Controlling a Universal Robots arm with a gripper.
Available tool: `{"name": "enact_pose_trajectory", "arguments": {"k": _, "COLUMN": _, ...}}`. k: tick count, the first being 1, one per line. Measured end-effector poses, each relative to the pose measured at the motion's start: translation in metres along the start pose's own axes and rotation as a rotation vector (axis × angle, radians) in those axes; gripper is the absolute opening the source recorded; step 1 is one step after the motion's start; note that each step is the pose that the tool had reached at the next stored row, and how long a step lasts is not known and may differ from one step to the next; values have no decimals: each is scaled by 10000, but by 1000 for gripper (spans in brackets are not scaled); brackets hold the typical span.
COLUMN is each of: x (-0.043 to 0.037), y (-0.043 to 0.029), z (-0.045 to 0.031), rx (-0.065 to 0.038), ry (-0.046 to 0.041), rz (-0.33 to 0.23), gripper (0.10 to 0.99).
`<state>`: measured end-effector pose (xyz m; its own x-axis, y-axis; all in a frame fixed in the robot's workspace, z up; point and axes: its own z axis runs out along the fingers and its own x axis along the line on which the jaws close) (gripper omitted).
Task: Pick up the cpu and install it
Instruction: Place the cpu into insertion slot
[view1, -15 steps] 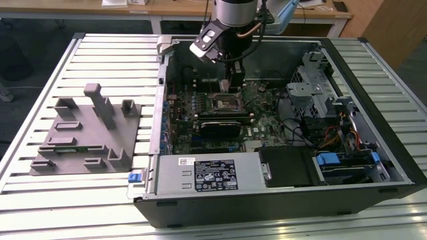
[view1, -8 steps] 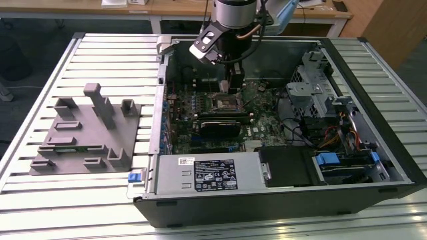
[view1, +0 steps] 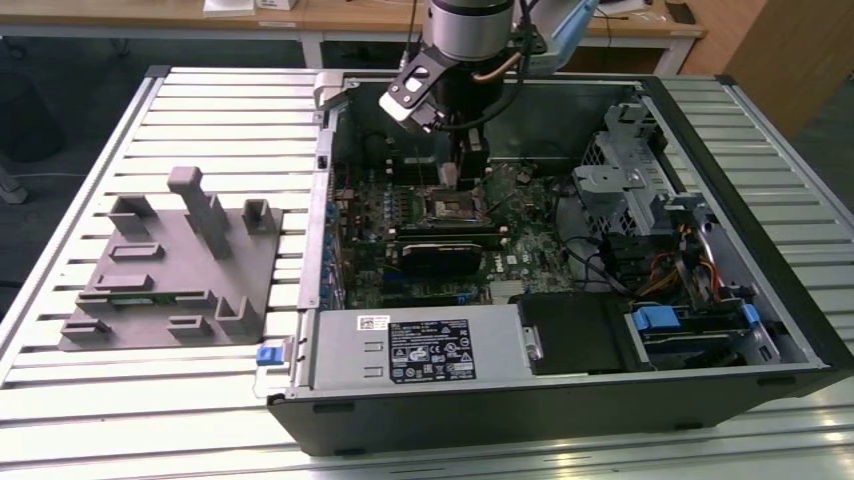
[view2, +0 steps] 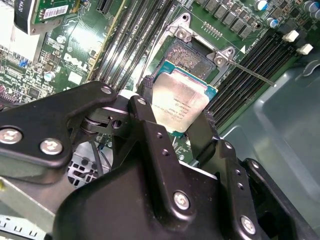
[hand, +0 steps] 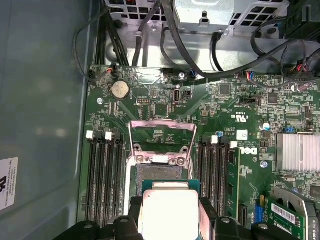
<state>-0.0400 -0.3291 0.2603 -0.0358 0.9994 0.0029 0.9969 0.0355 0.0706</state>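
Gripper: in both wrist views the gripper (view2: 177, 114) (hand: 170, 214) is clamping its two black fingers (view2: 146, 107) on opposite edges of the cpu (view2: 181, 102) (hand: 169, 212).
Cpu: it is facing silvery lid up, with a green rim showing around the lid, and is hanging over the near edge of the open socket (view2: 192, 54) (hand: 160, 172). Contact with the socket cannot be told.
Socket: its metal load plate (hand: 161, 135) is standing flipped open, and the thin lever (view2: 250, 74) is lying swung aside.
Arm: in the exterior view the gripper (view1: 451, 176) is reaching down into the open computer case (view1: 561, 415), toward 11 o'clock from the case's middle.
Motherboard: the green motherboard (view1: 534, 250) is carrying dark memory slots (hand: 102, 175) on both sides of the socket.
Writing: faint print is showing on the cpu lid, a white sticker (view1: 427, 350) with dark print is sitting on the metal box at 6 o'clock, and a barcode sticker (hand: 285, 212) is sitting on a card.
Grey block: the grey block (view1: 174, 270) with upright posts is lying at 9 o'clock of the case on the slatted table (view1: 200, 100).
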Motion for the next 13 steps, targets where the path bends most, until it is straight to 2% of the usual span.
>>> {"name": "enact_pose_trajectory", "arguments": {"k": 13, "x": 0, "y": -5, "z": 66, "rx": 1, "ry": -1, "rz": 5, "gripper": 529}}
